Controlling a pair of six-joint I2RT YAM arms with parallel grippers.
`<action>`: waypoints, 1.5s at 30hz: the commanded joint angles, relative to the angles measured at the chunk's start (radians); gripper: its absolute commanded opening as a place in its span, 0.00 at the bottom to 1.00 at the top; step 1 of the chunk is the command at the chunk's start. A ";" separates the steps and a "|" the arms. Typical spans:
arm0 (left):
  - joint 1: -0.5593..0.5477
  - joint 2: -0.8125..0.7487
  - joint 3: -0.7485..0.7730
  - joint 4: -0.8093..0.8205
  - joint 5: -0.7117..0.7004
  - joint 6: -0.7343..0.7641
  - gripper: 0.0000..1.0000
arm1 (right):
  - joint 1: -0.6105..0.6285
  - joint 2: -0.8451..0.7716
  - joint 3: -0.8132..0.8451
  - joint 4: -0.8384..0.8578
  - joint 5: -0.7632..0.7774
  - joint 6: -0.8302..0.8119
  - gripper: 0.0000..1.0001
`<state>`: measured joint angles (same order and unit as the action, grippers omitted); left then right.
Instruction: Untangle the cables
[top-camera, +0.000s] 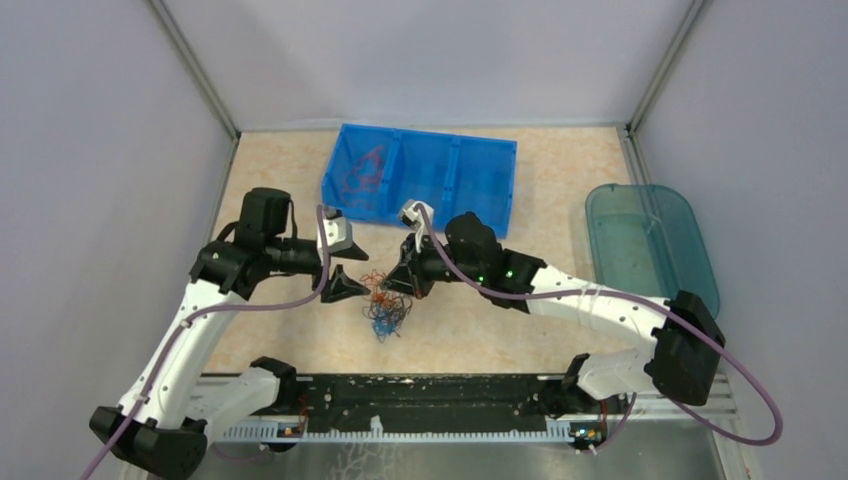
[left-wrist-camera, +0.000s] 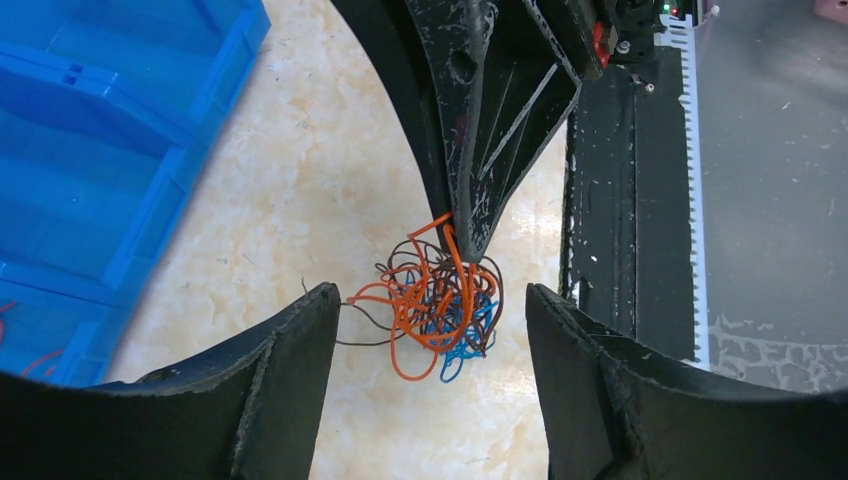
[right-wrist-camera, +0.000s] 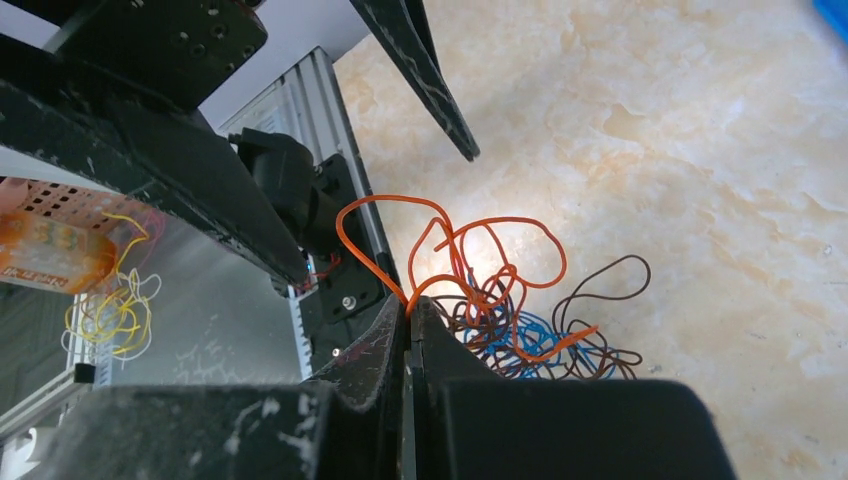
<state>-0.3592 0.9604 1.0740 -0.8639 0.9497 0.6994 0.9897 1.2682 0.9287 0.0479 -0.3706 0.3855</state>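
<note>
Left wrist view: I have the left gripper spread wide, one finger on each side of the cables. The clump of orange, blue and dark brown wire hangs above the marbled tabletop, held up by the right gripper. The right gripper meets the clump from the opposite side, its jaws pressed together on an orange strand at the top of the tangle. Through the right wrist camera I see that strand looping up from the closed tips. A blue compartment bin sits well behind the tangle.
</note>
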 joint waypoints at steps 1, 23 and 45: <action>-0.013 0.016 -0.001 -0.026 -0.003 0.022 0.74 | -0.010 0.026 0.077 0.091 -0.042 0.026 0.00; -0.035 -0.093 -0.045 0.039 -0.055 0.057 0.87 | -0.029 -0.015 0.001 0.131 -0.042 0.067 0.00; -0.095 -0.073 -0.052 0.224 -0.205 0.013 0.01 | -0.030 -0.022 -0.072 0.238 -0.096 0.083 0.08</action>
<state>-0.4438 0.9165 1.0145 -0.7155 0.7921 0.7185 0.9653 1.2823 0.8764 0.2005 -0.4213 0.4564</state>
